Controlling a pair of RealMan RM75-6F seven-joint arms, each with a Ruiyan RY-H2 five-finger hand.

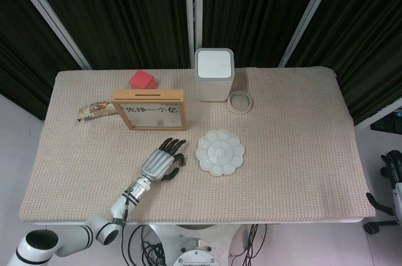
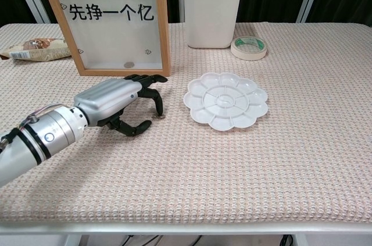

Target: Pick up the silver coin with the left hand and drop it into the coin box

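Note:
My left hand lies low over the mat just in front of the wooden coin box, fingers spread and curved down. One dark fingertip comes down on the spot where the silver coin lay, and the coin is hidden under it. The thumb stays apart, nearer me. From above, the left hand sits between the coin box and the table's near edge. My right hand hangs off the table at the far right; its fingers are unclear.
A white flower-shaped palette lies just right of the left hand. Behind it stand a white bin and a tape roll. A snack packet lies left of the box, and a red cube behind it.

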